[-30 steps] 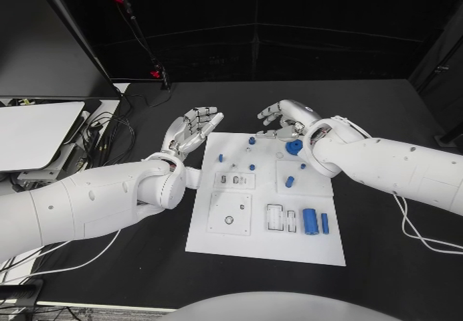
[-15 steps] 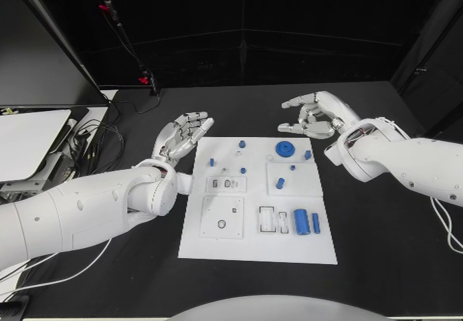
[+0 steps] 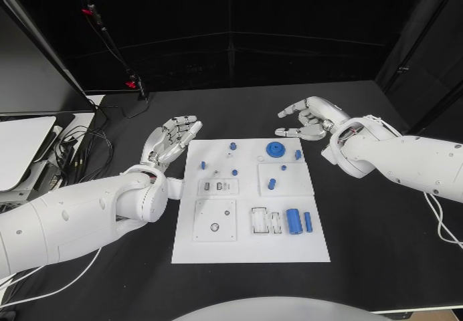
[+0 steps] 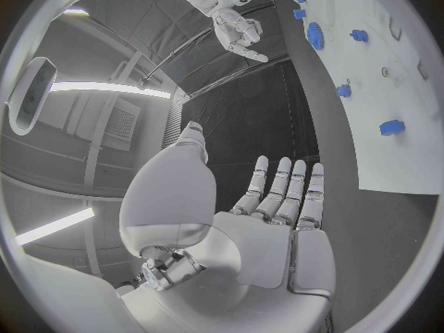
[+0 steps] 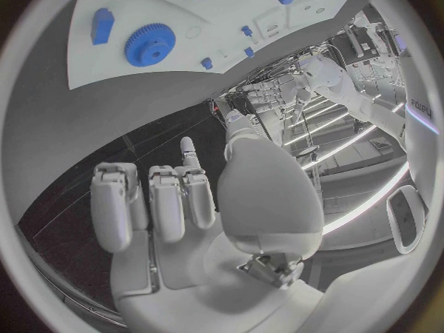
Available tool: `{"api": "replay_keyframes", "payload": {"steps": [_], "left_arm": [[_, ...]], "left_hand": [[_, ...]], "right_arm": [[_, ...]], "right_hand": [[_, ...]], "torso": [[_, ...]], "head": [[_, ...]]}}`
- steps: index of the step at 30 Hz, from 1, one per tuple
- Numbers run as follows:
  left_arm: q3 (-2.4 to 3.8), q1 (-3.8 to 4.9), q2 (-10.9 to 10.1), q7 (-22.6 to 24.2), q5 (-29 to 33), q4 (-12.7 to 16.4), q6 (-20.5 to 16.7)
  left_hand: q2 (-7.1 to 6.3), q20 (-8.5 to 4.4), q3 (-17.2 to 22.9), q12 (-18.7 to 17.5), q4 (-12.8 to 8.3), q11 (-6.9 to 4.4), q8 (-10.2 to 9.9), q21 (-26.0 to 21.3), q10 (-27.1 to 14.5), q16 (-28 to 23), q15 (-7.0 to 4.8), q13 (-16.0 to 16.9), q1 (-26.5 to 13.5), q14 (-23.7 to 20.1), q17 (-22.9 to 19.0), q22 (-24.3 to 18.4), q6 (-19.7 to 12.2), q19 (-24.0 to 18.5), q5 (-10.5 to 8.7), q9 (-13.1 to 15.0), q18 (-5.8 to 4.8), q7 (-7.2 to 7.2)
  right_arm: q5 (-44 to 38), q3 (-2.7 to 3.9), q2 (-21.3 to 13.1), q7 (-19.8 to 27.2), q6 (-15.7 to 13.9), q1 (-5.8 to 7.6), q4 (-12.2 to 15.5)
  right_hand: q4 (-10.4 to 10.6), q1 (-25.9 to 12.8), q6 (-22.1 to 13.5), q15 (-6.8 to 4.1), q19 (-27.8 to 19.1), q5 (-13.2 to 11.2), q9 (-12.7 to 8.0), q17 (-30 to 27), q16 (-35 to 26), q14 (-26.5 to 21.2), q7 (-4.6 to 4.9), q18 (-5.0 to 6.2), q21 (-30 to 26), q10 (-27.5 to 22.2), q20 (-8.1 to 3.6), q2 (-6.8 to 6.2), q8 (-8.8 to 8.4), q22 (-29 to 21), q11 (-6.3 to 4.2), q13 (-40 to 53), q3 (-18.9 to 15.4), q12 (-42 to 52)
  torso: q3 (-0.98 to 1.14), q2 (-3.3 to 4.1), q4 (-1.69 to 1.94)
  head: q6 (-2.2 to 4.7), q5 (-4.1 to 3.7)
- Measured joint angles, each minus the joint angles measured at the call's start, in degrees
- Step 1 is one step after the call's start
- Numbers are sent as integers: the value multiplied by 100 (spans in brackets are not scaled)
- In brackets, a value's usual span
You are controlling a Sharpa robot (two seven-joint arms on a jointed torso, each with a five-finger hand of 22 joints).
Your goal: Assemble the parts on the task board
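Observation:
The white task board (image 3: 217,251) lies in the middle of the black table. A blue gear (image 3: 277,150) sits at its far edge, with small blue pegs (image 3: 272,182) round it and two blue cylinders (image 3: 292,221) on the board's near right part. My left hand (image 3: 172,140) hovers flat, fingers straight and apart, by the board's far left corner, holding nothing. My right hand (image 3: 310,118) hangs beyond the far right corner, fingers curled in on nothing. The right wrist view has that hand (image 5: 176,200), the gear (image 5: 150,44) and the board (image 5: 231,15). The left wrist view has my left hand (image 4: 268,222) beside the board (image 4: 388,111).
A white device (image 3: 19,150) and a tangle of cables (image 3: 85,144) lie at the table's left edge. A dark pole with red clips (image 3: 114,50) stands at the back left. Bare black table (image 3: 386,227) lies right of the board.
My right hand has lifted off the blue gear and drawn back beyond the board's far right corner; the gear stays on the board. The head camera has shifted. My left hand keeps its place.

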Motion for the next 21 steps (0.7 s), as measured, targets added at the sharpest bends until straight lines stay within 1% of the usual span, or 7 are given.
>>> {"api": "replay_keyframes", "payload": {"steps": [1, 3, 5, 7, 11, 17, 21], "left_arm": [[0, 0, -3, 0, 0, 3, 1], [0, 0, -10, 0, 0, 4, 2], [0, 0, -19, 0, 0, 4, 3], [0, 0, -21, 0, 0, 3, 4], [-1, 0, -24, 0, 0, -1, 7], [-1, 0, -25, 0, 0, -6, 11], [-1, 0, -25, 0, 0, -9, 14]], "left_hand": [[15, 0, 10, 19, 10, 0, 3, 0, 0, 2, 0, -1, 15, 0, 0, 2, 0, 0, 0, -1, 0, 0], [30, 0, 16, 28, 16, 0, 22, 0, 0, 22, 0, -6, 30, 0, 0, 9, 0, 0, 0, -7, 0, 0], [30, 0, 16, 28, 16, 0, 22, 0, 0, 22, 0, -11, 30, 0, 0, 13, 0, 0, 0, -13, 0, 0], [30, 0, 26, 28, 6, 0, 22, 0, 0, 22, 0, -16, 30, 0, 0, 25, 0, 0, 0, -17, 0, 0], [60, 0, 47, 50, 16, 0, 22, 24, 0, 22, 21, -21, 60, -21, 0, 31, 0, 0, 0, -25, 0, 0], [60, 20, 47, 70, 16, 0, 46, 24, 0, 44, 21, -36, 61, -21, -5, 38, 0, -20, 0, -41, 0, 0], [60, 20, 47, 71, 16, 0, 45, 24, 0, 44, 21, -43, 61, -21, -5, 38, 0, -20, 26, -50, 0, 0]], "right_arm": [[-57, 0, 39, -93, 35, -6, -45], [-142, 0, 106, -247, 96, -18, -112], [-242, 0, 179, -429, 172, -41, -177], [-332, -2, 243, -581, 244, -60, -233], [-497, -3, 364, -855, 399, -83, -347], [-691, -3, 501, -1163, 646, -96, -507], [-786, -3, 566, -1299, 789, -104, -595]], "right_hand": [[-7, 42, 21, 0, 0, 43, 7, 0, 0, 0, 24, -40, 73, 0, 0, 40, 33, 0, 0, 0, 40, 0], [-7, 189, 15, 6, 21, 131, 27, 0, 0, 0, 142, -41, 105, 31, 22, -66, 102, 0, 56, 0, 170, 0], [-9, 278, 3, 95, 32, 189, 39, -1, 0, -5, 219, -40, 105, 20, 40, -155, 162, 0, 161, 0, 243, 0], [4, 367, -35, 168, 28, 314, 44, -1, 0, -3, 286, -40, 105, 13, 138, -244, 187, -1, 276, -1, 292, 0], [-7, 476, -52, 269, 38, 463, 76, -1, 0, -2, 403, -40, 105, 9, 232, -289, 297, -1, 400, -1, 358, 0], [-14, 591, -10, 306, 20, 524, 188, -1, 0, 1, 438, -39, 105, 10, 309, -315, 567, -1, 441, -1, 438, 0], [-15, 657, 8, 306, 21, 491, 229, -2, 0, 1, 419, -38, 105, 10, 309, -322, 645, -1, 441, -1, 438, 0]], "torso": [[1, 0, 0], [1, 0, 0], [4, 0, 1], [5, 0, 4], [7, 0, 5], [4, -2, 5], [4, -2, 3]], "head": [[3, -1], [7, -1], [8, -1], [8, 4], [7, 26], [1, 32], [1, 31]]}}
